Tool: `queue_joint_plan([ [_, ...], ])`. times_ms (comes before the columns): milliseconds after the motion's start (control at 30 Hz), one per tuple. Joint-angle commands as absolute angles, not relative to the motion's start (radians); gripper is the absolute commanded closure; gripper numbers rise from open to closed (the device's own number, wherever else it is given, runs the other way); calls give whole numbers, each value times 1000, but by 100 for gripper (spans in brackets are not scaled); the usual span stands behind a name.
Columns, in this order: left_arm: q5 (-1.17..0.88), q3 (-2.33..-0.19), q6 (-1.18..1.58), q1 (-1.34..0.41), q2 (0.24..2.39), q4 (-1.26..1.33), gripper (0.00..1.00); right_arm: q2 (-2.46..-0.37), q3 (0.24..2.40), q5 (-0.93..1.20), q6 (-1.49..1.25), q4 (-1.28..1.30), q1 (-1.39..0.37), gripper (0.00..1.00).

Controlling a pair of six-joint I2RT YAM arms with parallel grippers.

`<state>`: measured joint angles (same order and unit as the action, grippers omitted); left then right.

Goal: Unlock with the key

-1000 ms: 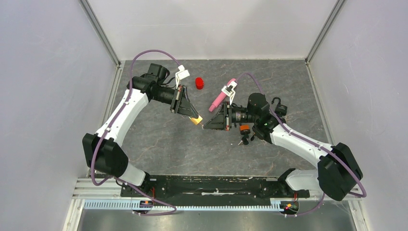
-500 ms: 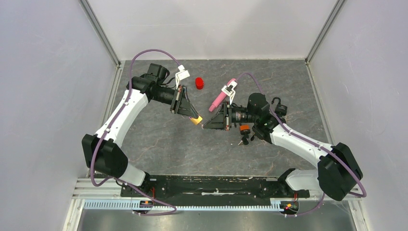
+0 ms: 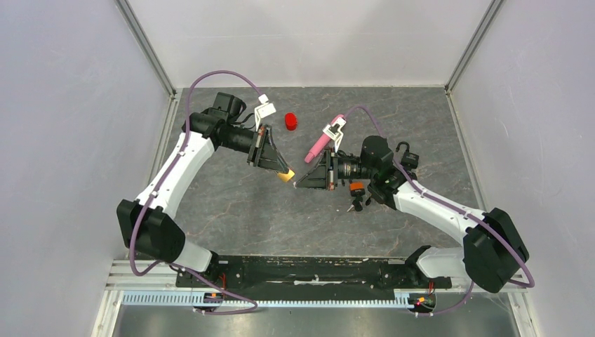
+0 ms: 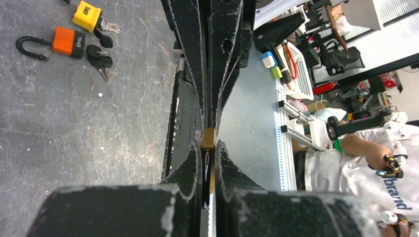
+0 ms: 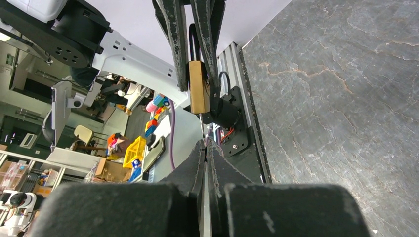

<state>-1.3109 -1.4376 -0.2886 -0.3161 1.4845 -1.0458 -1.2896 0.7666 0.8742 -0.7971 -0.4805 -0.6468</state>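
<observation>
The bench [image 3: 238, 210] has a dark grey, stone-patterned top veined with paler cracks. Plain pale walls [image 3: 316, 42] close it in on three sides, with metal posts [image 3: 149, 53] at the two far corners. Past the near edge, the wrist views show a cluttered workshop with racks, coloured bins and a person in a white shirt [image 4: 346, 170].

The left gripper [image 3: 284, 173] is clenched on a brass padlock [image 5: 199, 88], held in the air over the middle of the bench with its shackle between the fingers. The right gripper [image 3: 300, 183] is pressed fully together, its tip just beside the padlock's free end. Whether a key sits in that tip cannot be told.

An orange padlock [image 4: 64, 40] and a yellow padlock [image 4: 86, 16] lie on the bench right of the middle, with black-headed keys [image 4: 100, 58] touching them. The yellow one has a short black word on its face that looks like "OPEL". The shirt has blue lettering, only partly in view.

A red cap [image 3: 290, 121] stands near the far edge, and a pink pen [image 3: 316, 147] lies just beside the right gripper.
</observation>
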Motion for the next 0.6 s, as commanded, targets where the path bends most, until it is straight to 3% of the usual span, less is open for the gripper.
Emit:
queue_joint_plan([
  [0,-1356,-1456,-354,-331,1433,-1051,98,-1298,805,866,-819,-549,-654,100],
  [367,-1311,-1435,-379,-354,1407,-1051,98,-1312,801,890,-879,-628,-654,100],
  [567,-1218,-1407,-366,-374,1405,-1052,98,-1306,850,852,-791,-499,-652,100],
])
